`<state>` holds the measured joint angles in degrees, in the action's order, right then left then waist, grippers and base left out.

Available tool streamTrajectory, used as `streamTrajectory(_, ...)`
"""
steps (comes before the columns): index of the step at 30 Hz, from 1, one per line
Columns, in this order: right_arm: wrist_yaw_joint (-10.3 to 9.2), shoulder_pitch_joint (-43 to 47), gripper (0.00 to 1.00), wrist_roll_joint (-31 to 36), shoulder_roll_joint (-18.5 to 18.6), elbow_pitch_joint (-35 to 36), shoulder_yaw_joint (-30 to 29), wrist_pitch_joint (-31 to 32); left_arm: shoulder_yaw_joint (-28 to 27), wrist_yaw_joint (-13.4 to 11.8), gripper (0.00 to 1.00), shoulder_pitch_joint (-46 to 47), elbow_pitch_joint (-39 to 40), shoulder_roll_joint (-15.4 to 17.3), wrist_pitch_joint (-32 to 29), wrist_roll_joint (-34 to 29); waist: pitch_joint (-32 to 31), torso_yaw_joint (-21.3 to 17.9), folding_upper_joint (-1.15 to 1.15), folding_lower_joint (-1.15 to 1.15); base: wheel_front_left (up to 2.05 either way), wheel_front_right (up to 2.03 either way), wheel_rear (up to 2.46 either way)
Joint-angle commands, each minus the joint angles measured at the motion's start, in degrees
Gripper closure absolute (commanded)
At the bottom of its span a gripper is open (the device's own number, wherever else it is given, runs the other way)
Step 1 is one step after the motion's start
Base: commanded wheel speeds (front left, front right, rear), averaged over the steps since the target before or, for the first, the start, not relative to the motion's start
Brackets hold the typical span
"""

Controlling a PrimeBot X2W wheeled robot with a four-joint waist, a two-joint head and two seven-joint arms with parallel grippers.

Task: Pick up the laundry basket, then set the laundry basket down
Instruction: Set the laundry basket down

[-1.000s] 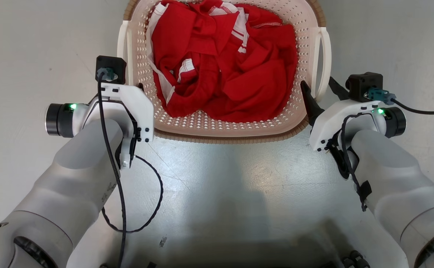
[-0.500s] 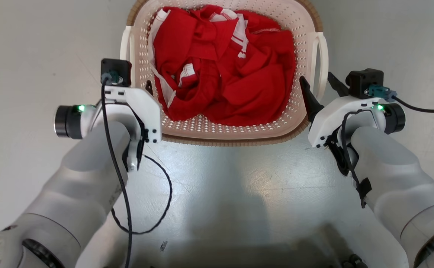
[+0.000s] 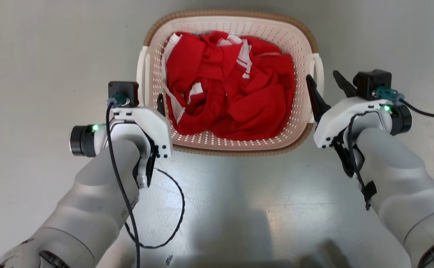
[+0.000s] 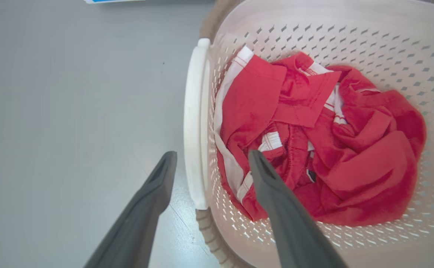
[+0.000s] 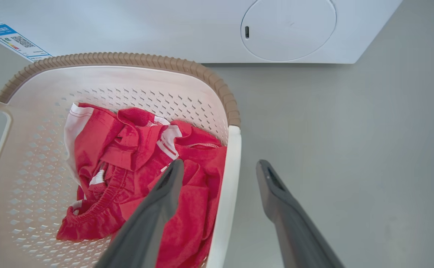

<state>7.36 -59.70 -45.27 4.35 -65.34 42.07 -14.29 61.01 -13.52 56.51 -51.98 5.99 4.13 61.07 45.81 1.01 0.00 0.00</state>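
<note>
Shift since the earlier frame: head camera is now taking in the whole basket [image 3: 235, 26], far rim included, and both grippers are sitting further along its side handles.

Item: basket. Location: standing on the grey floor [image 3: 239, 193], just in front of a white washer [image 5: 164, 26].

Left gripper [image 4: 212, 156]: fingers are standing spread wide, pinching nothing. The left handle [image 4: 193, 123] is lying between them. The outer finger is hanging over the floor and the inner finger over the clothes inside. A gap is showing on each side of the handle.

Right gripper [image 5: 220, 165]: fingers are likewise spread, holding nothing. They are straddling the right handle [image 5: 228, 186], with the inner finger over the clothes and the outer one over the floor.

Description: cream-white plastic, rounded-rectangular, with walls and bottom pierced by rows of small holes. A brown woven-look rim [image 5: 127, 59] is running round the far and near ends. A white bar handle is sitting on each short side.

Contents: crumpled red clothes [image 3: 235, 96] with white trim, lying in a heap that is covering most of the bottom.
</note>
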Motion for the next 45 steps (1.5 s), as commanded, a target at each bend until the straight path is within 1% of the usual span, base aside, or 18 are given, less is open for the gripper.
streamTrajectory(1, 0.13, 4.29, 0.00, 1.03, -0.29, 0.88, -0.26, -0.70, -1.27, 0.38, 0.00, -1.45, -0.06, 1.13, 0.96, 0.42, -1.22, 0.24, 0.00, 0.00, 0.00, 0.00, 0.00)
streamTrajectory(6, 0.13, 7.38, 0.00, 4.44, 0.34, 2.98, -3.90, -0.71, -2.00, 1.67, 0.00, -3.23, -1.37, 0.57, 4.12, 1.10, -4.44, 0.33, 0.00, 0.00, 0.00, 0.00, 0.00)
streamTrajectory(12, 0.13, 12.16, 0.00, 10.03, 1.20, 7.07, -9.67, -0.71, -2.76, 3.47, 0.00, -5.84, -3.00, -0.18, 7.52, 1.92, -9.20, 0.34, 0.00, 0.00, 0.00, 0.00, 0.00)
streamTrajectory(20, 0.13, 21.06, 0.00, 19.61, 1.92, 14.99, -19.84, -0.71, -4.70, 5.61, 0.00, -9.82, -4.32, -1.02, 10.29, 2.77, -16.15, 0.92, 0.00, 0.00, 0.00, 0.00, 0.00)
streamTrajectory(25, 0.13, 26.70, 0.00, 25.50, 1.70, 20.34, -26.46, -0.71, -6.84, 6.38, 0.00, -12.02, -4.17, -0.61, 10.80, 2.07, -19.98, 1.27, 0.00, 0.00, 0.00, 0.00, 0.00)
streamTrajectory(29, 0.13, 31.60, 0.00, 29.41, 0.98, 24.53, -30.76, -0.71, -10.38, 6.67, 0.00, -14.70, -1.36, 0.72, 10.85, -0.74, -23.82, 1.24, 0.00, 0.00, 0.00, 0.00, 0.00)
streamTrajectory(33, 0.13, 36.30, 0.00, 32.38, 0.06, 28.43, -33.35, -0.71, -14.36, 6.63, 0.00, -19.34, 2.84, 2.16, 10.86, -4.96, -27.87, 0.94, 0.00, 0.00, 0.00, 0.00, 0.00)
streamTrajectory(41, 0.13, 44.76, 0.00, 36.30, -1.00, 35.21, -35.49, -0.71, -21.94, 7.37, 0.00, -29.31, 11.54, 3.86, 10.86, -13.28, -35.38, 0.60, 0.00, 0.00, 0.00, 0.00, 0.00)
streamTrajectory(45, 0.13, 48.38, 0.00, 37.28, -1.24, 37.24, -35.95, -0.71, -26.07, 8.12, 0.00, -34.54, 15.42, 4.23, 10.87, -16.81, -38.44, 0.33, 0.00, 0.00, 0.00, 0.00, 0.00)
